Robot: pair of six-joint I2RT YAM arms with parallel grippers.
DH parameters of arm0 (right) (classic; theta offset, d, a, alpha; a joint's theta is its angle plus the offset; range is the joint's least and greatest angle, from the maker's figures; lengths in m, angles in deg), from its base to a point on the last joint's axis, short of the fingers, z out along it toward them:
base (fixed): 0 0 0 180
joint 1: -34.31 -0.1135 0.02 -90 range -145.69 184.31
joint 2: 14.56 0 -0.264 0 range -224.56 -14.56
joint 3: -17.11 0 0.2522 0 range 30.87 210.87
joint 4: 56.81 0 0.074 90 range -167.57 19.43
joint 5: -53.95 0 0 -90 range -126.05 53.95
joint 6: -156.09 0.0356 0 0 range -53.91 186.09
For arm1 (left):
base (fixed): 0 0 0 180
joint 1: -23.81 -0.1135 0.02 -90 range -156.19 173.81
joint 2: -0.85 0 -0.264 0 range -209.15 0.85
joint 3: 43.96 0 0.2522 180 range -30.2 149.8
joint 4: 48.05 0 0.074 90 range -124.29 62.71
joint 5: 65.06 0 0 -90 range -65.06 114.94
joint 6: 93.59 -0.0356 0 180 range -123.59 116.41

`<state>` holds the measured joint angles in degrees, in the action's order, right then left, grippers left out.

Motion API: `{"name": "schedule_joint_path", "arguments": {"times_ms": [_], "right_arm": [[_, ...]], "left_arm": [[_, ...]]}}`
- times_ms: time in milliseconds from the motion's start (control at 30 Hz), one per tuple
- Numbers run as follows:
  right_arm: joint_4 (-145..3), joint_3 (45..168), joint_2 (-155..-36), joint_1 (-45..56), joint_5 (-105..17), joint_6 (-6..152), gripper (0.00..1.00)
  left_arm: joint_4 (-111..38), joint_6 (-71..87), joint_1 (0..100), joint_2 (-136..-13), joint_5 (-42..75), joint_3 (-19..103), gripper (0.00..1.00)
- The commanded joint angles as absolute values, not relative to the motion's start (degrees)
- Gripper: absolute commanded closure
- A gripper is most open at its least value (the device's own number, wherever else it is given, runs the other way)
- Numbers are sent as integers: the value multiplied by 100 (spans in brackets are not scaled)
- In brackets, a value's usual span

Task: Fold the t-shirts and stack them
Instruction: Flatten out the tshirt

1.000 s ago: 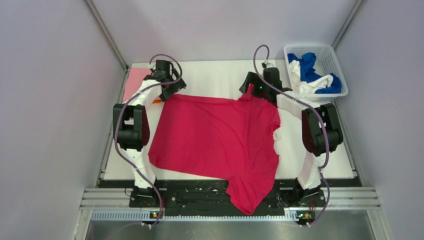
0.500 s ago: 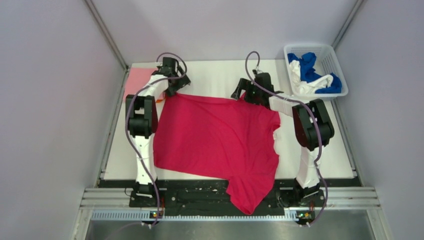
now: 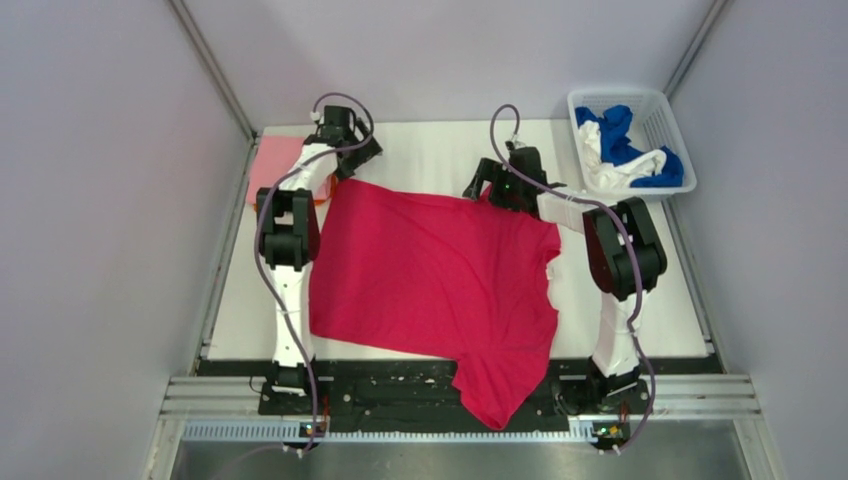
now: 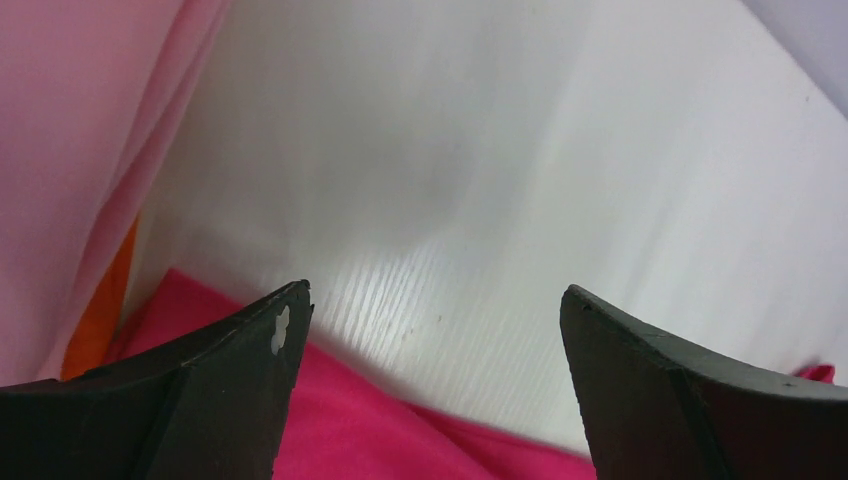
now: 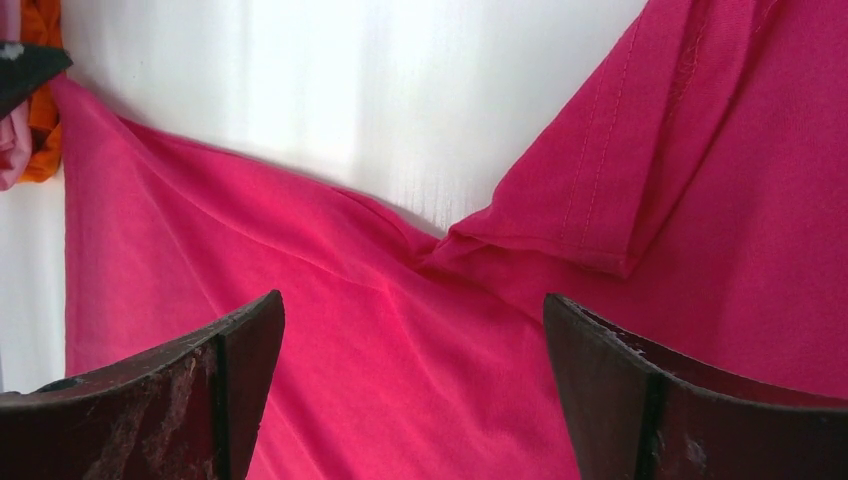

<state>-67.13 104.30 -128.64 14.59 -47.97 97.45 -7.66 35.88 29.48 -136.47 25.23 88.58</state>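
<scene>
A crimson-pink t-shirt [image 3: 430,275] lies spread flat on the white table [image 3: 430,150], and its near end hangs over the front edge. My left gripper [image 3: 348,160] is open just beyond the shirt's far left corner. In the left wrist view it [image 4: 432,292] is over bare table, with the crimson edge [image 4: 340,430] below it. My right gripper [image 3: 492,186] is open over the shirt's far right part. In the right wrist view it [image 5: 412,302] is empty above the cloth, near a folded sleeve [image 5: 600,180]. A light pink shirt [image 3: 268,163] lies over an orange one [image 3: 317,200] at the far left.
A white mesh basket [image 3: 665,115] at the far right corner holds blue [image 3: 615,130] and white [image 3: 620,172] shirts. Grey walls close in the left, right and back. A black and metal rail [image 3: 400,395] runs along the table's front edge.
My left arm has swung right and stretched farther out, taking the gripper off the shirt's far left corner toward the back. My right gripper shifted a little left, then stayed put.
</scene>
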Motion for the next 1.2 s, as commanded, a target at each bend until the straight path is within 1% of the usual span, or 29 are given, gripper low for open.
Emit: {"name": "schedule_joint_path", "arguments": {"times_ms": [0, 100, 200, 333, 433, 500, 567, 733, 1000, 1167], "right_arm": [[-6443, 10522, -12838, 1398, -4718, 9829, 1], [-6452, 10738, -12936, 1396, -4535, 9801, 1], [-6868, 11102, -13190, 1388, -4503, 9744, 1], [-6810, 11020, -13219, 1359, -4365, 9733, 1], [-6482, 10554, -12845, 1348, -4017, 9658, 1], [-6581, 10400, -12620, 1356, -3853, 9474, 1], [-6808, 10395, -12479, 1366, -3794, 9296, 1], [-6845, 10154, -12276, 1364, -3722, 9159, 1], [-6554, 10238, -12721, 1366, -4044, 9276, 1], [-6631, 10935, -13342, 1365, -4163, 9057, 1]], "left_arm": [[-1116, 3480, 3005, -12433, 2169, 8007, 2], [-1267, 3417, 3107, -11572, 2274, 7179, 2], [-1293, 3323, 3214, -10754, 2533, 6341, 2], [-1165, 3280, 3324, -9686, 2961, 5183, 1], [-1718, 3289, 3396, -9078, 2680, 4078, 1], [-2019, 3237, 3473, -8956, 2072, 3416, 1], [-1975, 3188, 3608, -9067, 1638, 3210, 1], [-1450, 3173, 3973, -9599, 1870, 3167, 1], [-1248, 3154, 3989, -9571, 2303, 3074, 1], [-921, 3098, 3989, -9740, 2654, 3153, 1]]}}
